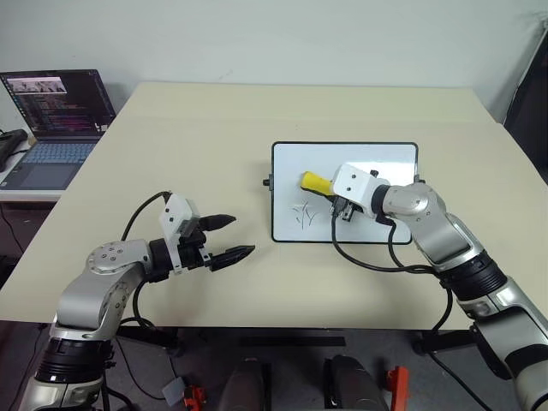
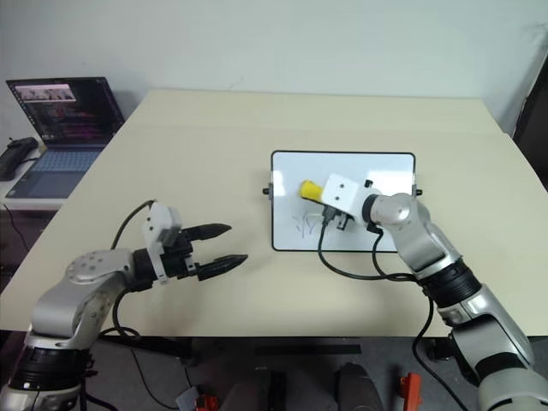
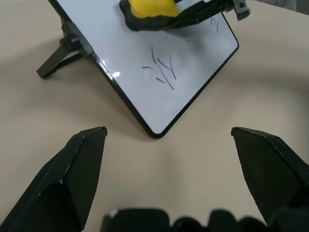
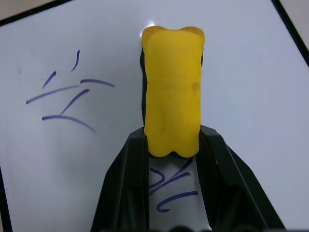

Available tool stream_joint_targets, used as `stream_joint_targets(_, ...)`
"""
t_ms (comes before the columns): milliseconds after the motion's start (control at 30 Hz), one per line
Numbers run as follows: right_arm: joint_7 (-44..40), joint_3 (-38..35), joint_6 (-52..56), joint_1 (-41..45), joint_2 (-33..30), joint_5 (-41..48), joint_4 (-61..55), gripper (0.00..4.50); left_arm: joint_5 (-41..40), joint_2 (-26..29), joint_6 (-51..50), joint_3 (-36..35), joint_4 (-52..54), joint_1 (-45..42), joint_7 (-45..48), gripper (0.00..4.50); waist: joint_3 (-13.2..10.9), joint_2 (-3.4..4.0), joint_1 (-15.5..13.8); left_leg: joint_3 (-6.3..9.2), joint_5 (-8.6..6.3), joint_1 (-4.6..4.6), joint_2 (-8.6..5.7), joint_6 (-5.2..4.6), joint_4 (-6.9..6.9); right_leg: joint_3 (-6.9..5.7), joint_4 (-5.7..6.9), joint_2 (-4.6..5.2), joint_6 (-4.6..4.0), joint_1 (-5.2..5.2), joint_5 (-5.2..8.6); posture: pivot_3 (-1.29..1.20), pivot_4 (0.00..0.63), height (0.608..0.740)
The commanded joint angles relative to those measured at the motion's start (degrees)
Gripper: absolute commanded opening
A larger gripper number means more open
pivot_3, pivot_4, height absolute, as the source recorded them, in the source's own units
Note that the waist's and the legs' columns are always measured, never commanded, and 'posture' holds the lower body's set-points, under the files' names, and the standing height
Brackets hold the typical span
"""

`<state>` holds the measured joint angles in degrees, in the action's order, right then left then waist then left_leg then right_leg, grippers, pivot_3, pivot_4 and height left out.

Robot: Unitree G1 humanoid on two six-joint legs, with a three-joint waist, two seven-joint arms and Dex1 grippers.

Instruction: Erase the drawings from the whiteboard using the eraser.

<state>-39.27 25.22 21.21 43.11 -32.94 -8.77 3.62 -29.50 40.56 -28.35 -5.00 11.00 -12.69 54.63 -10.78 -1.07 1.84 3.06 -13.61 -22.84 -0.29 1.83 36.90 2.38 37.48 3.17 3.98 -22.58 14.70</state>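
The right gripper (image 4: 173,145) is clamping the yellow eraser (image 4: 173,89) between its two black fingers and is holding it over the whiteboard (image 1: 377,154), near the board's left part. Blue drawings (image 4: 67,99) are lying just beside the eraser; no letters can be read in them. The left gripper (image 1: 227,238) is standing wide apart over the beige table (image 1: 197,128), left of the board. A laptop (image 1: 51,120) with small unreadable text is sitting far left, before a pale wall.
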Motion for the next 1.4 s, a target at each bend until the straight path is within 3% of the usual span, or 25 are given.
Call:
stream_joint_targets(33, -3.7, 3.3, -0.3, -3.4, -0.1, -2.5, 0.3, 0.99, -1.6, 0.5, -0.3, -1.4, 2.5, -1.5, 0.4, 4.5, 0.1, -0.09, 0.0, 0.0, 0.0, 0.06, 0.0, 0.0, 0.01, 0.0, 0.04, 0.0, -0.01, 0.05, 0.01, 0.0, 0.15, 0.74)
stream_joint_targets(233, -9.9, 4.7, 1.7, -7.5, -0.2, -2.0, -3.9, 0.99, -1.6, 1.3, -0.4, -1.3, 1.9, -2.5, 1.1, 4.5, 0.1, -0.11, 0.0, 0.02, 0.0, 0.35, 0.0, 0.0, 0.04, 0.0, 0.15, -0.01, -0.06, 0.29, 0.05, 0.0, 0.15, 0.74)
stream_joint_targets(567, -1.4, -1.1, -0.2, -2.9, 2.9, -4.4, 3.6, 0.98, -1.3, 1.2, -0.8, -0.4, 1.3, -4.8, 1.6, 4.5, 0.1, -0.11, 0.0, 0.03, 0.1, 0.41, 0.0, 0.02, 0.1, 0.02, 0.29, -0.03, -0.09, 0.29, 0.03, 0.0, 0.15, 0.74)
stream_joint_targets(933, 0.6, -1.6, -0.3, -1.3, 5.4, -5.7, 5.6, 0.98, -0.2, 1.9, 0.0, -0.7, -0.7, -5.9, 3.1, 4.5, 0.1, -0.12, 0.2, 0.03, 0.12, 0.44, 0.02, 0.01, 0.08, 0.03, 0.31, -0.05, -0.11, 0.29, 0.02, 0.0, 0.15, 0.74)
stream_joint_targets(1200, -6.0, 3.2, 3.8, -6.3, 7.6, -5.8, 0.6, 0.98, 0.2, 1.5, 0.3, -0.5, -1.1, -5.7, 3.1, 4.5, 0.1, -0.17, 0.6, 0.04, 0.14, 0.5, 0.08, -0.01, 0.04, 0.01, 0.34, -0.1, -0.2, 0.29, 0.01, 0.0, 0.15, 0.74)
stream_joint_targets(1400, -5.6, 1.9, 3.8, -6.3, 6.9, -7.1, 2.4, 0.98, 0.2, 1.3, 0.3, -0.7, -1.2, -5.8, 3.2, 4.5, 0.1, -0.17, 0.7, 0.06, 0.13, 0.49, 0.06, -0.01, 0.04, 0.01, 0.32, -0.09, -0.19, 0.3, 0.03, 0.0, 0.15, 0.74)
